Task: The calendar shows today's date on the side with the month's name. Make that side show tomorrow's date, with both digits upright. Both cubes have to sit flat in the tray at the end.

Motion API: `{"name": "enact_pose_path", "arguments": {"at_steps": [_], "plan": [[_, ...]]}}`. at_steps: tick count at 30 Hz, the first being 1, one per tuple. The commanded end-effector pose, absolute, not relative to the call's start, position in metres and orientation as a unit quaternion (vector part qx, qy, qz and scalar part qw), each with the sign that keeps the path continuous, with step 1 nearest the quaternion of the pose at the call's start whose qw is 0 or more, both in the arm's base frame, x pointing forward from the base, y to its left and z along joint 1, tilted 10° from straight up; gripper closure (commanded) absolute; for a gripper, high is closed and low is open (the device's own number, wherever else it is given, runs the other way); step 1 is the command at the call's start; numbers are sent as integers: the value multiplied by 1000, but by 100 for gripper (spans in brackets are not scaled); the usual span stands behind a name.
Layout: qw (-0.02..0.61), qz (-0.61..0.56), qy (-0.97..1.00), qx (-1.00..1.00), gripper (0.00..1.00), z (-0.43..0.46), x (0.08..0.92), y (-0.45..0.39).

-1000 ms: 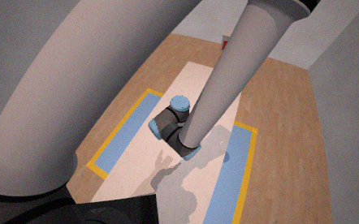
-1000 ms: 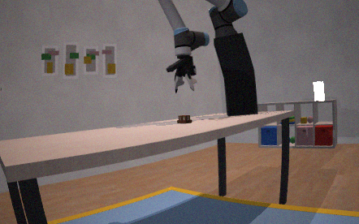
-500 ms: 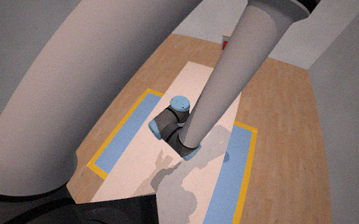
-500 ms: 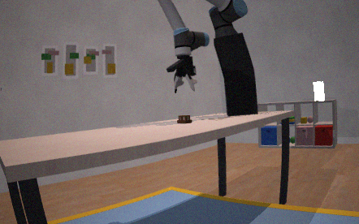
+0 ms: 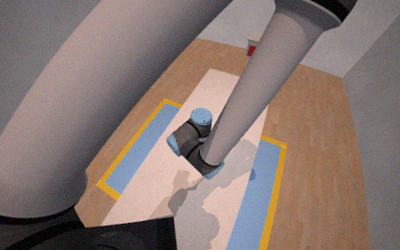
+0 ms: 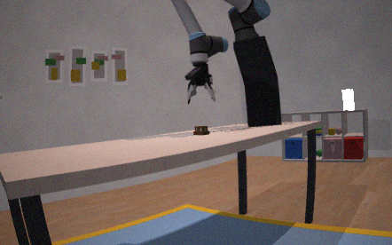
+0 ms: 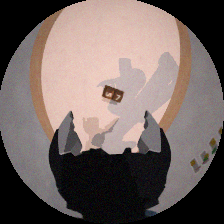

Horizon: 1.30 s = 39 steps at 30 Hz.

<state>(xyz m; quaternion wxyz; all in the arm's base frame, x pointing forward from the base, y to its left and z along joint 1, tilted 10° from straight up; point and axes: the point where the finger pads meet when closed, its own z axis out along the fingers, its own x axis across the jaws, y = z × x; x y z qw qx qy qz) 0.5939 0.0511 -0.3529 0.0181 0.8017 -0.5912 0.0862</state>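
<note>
A small brown calendar tray with two cubes (image 6: 200, 130) (image 7: 113, 94) sits on the pale table (image 6: 112, 153) (image 7: 100, 50) (image 5: 159, 181). In the wrist view its two cube faces show white marks too small to read. My gripper (image 6: 200, 93) (image 7: 108, 111) is open and empty. It hangs high above the tray, fingers pointing down, almost straight over it. In the top view the arm hides the tray; only the wrist joints (image 5: 195, 136) show above the table.
The arm's dark base column (image 6: 258, 80) stands at the far end of the table. A shelf with coloured bins (image 6: 325, 142) stands on the floor at the right. Blue mats with yellow borders (image 5: 146, 145) (image 6: 245, 228) flank the table.
</note>
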Motion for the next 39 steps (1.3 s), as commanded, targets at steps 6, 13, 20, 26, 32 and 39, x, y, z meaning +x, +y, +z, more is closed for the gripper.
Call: {"name": "enact_pose_path", "arguments": {"at_steps": [6,13,20,26,32,39], "plan": [[28,83,-469,879,0,-362,596,51],[35,80,-391,916,0,-367,597,51],[43,77,-290,953,0,-374,597,50],[48,74,-233,968,0,-378,597,49],[54,70,-148,985,0,-384,596,48],[60,65,-64,994,0,-389,596,46]]}}
